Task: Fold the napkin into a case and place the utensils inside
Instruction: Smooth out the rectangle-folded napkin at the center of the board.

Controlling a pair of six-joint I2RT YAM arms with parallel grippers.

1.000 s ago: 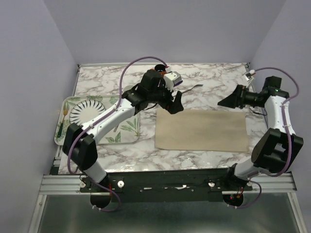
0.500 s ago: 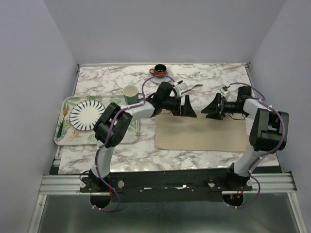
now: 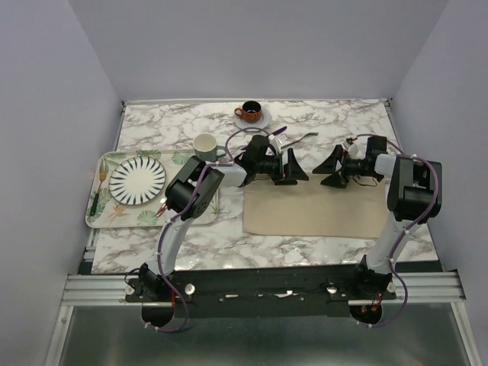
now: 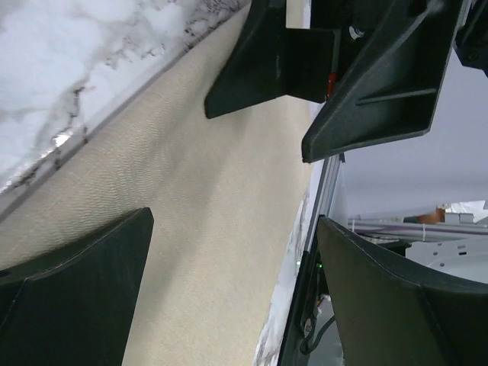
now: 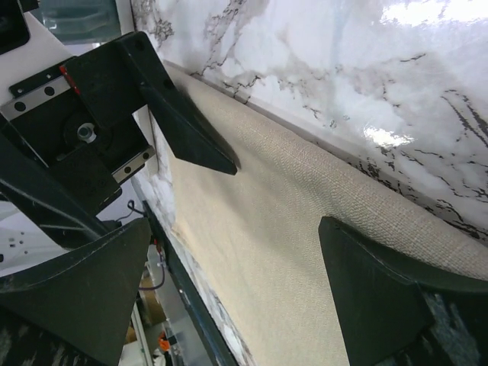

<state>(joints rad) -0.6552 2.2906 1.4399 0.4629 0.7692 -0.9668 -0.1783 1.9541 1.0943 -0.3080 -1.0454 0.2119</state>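
Observation:
The beige napkin (image 3: 316,207) lies flat, folded to a wide rectangle, right of the table's middle. My left gripper (image 3: 299,166) and right gripper (image 3: 325,168) face each other low over its far edge, both open and empty. In the left wrist view the napkin (image 4: 191,206) runs between my open fingers (image 4: 72,297), with the right gripper opposite. In the right wrist view the napkin (image 5: 290,252) lies between open fingers (image 5: 381,290). The dark purple knife (image 3: 276,132) and silver fork (image 3: 306,137) lie on the marble behind the left gripper.
An orange cup on a saucer (image 3: 250,113) stands at the back. A pale mug (image 3: 204,145) stands by the leaf-printed tray (image 3: 191,207), which holds a striped plate (image 3: 137,180) and cutlery at its left edge (image 3: 97,187).
Both arms have swung inward and down to the napkin's far edge and now face each other. The left arm's move uncovered the mug.

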